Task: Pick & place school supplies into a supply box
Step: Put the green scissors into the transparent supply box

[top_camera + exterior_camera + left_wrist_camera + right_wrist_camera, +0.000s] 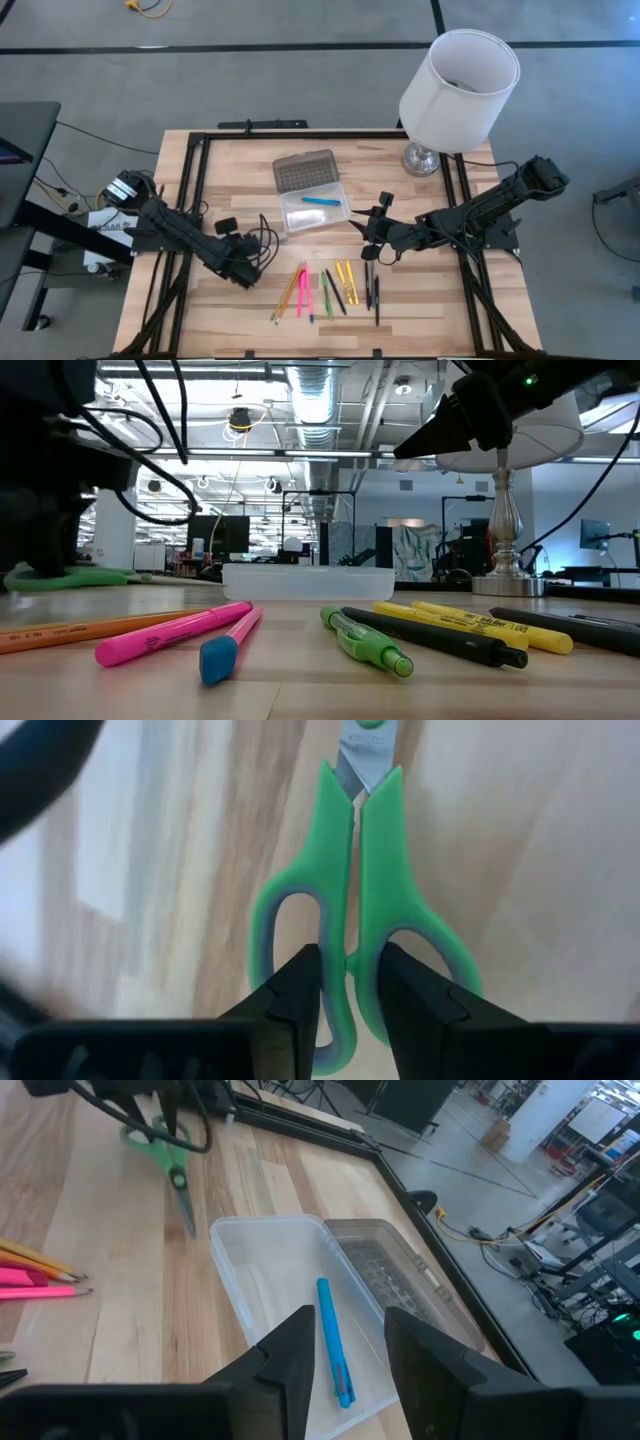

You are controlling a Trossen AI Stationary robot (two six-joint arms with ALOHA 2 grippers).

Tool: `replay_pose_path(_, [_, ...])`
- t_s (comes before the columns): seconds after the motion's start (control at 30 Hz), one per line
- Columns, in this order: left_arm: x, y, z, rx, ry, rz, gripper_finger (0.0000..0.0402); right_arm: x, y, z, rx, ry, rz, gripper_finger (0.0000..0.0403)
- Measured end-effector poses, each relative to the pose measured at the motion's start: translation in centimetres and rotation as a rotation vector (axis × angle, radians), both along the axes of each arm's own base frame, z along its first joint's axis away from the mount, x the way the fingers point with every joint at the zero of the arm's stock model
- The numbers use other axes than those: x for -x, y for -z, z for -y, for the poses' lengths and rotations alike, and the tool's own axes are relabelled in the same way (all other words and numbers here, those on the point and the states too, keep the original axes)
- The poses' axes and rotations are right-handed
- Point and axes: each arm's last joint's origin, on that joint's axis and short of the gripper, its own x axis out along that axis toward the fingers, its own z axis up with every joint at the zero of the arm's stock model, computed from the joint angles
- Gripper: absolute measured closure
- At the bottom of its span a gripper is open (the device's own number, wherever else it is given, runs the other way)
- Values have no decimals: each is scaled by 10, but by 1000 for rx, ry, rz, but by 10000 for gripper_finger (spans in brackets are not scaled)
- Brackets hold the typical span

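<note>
Left gripper [350, 982] pinched shut on scissors [352, 900] handle, blades pointing straight ahead, left of supply box [314, 212]. Right gripper [345, 1342] open, empty, just right of box w/ blue pen [333, 1342] inside.

Scissors [352, 910]: blade tips cut off at frame edge, handle loops partly hidden behind left tool [348, 982]. High view: scissors hidden under left arm. Pencil markings too small to read.
</note>
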Motion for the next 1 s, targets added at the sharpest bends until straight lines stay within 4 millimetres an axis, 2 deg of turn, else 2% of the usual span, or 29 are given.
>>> replay_pose_path(0.23, [0, -12, 22, 11, 95, 54, 318, -2, 0, 7, -14, 31, 7, 285])
replay_pose_path(0.5, [-7, -31, 29, -208, 203, 224, 317, -3, 0, 10, -15, 44, 7, 285])
replay_pose_path(0.77, [-32, -35, 6, -405, 220, 331, 317, -3, 0, 10, -14, 44, 7, 285])
replay_pose_path(1.0, [-73, -38, -27, -406, 219, 389, 317, -3, 0, 10, -14, 44, 7, 285])
